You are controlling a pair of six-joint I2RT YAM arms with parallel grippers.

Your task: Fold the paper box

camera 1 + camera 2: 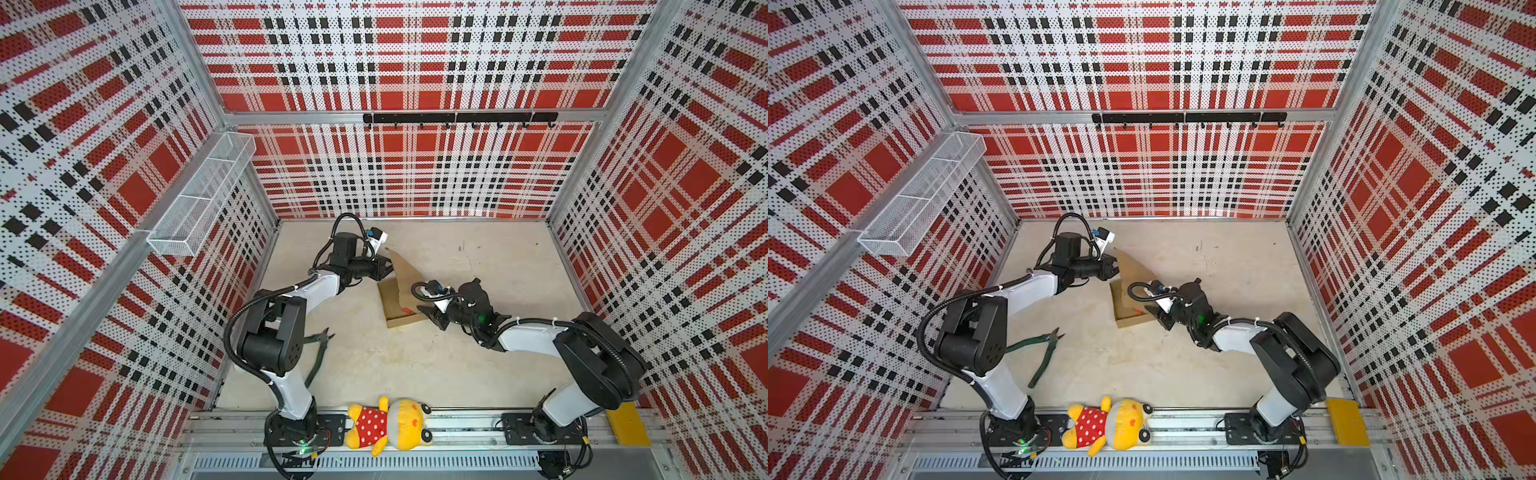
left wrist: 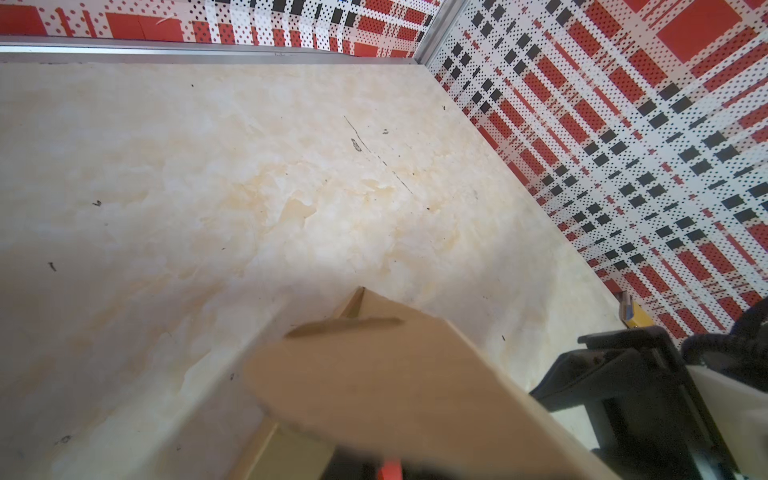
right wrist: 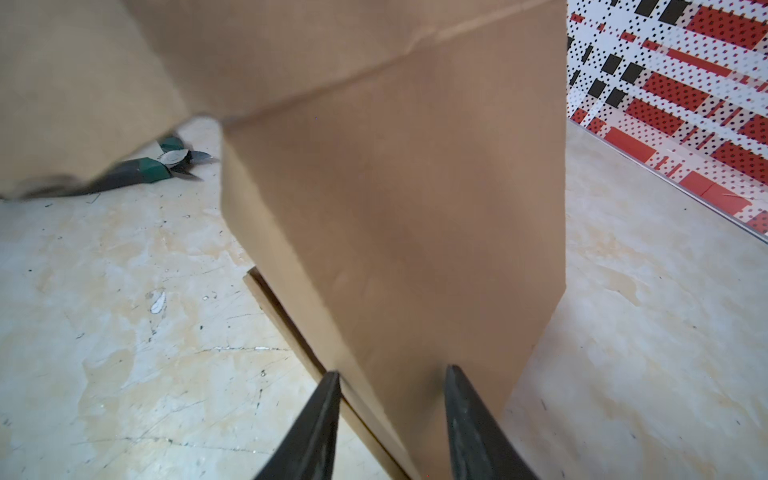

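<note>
**Top views.** The paper box (image 1: 400, 308) (image 1: 1128, 309) sits mid-tabletop (image 1: 478, 365), between the two arms. Its base reads as a shallow tray with low walls up on the left and near sides. One large panel stands raised along the right side, not closed over the tray. The left hand (image 1: 386, 268) (image 1: 1115, 268) is clamped on that panel's edge. The right hand (image 1: 426, 316) (image 1: 1152, 314) is at the tray's near right corner. Green cutters (image 1: 320, 353) lie well apart.

**Left wrist.** The raised panel of the paper box (image 2: 395, 395) fills the lower frame, blurred. The hand's own tips are not clear.

**Right wrist.** An upright panel of the paper box (image 3: 415, 208) is creased at the top into a second panel. The right hand (image 3: 390, 395) has its fingers (image 3: 320, 415) apart, straddling the panel's lower edge, not pinched on it.

**Judgement.** Roughly midway. Left to do: lower the lid and tuck its flaps.
</note>
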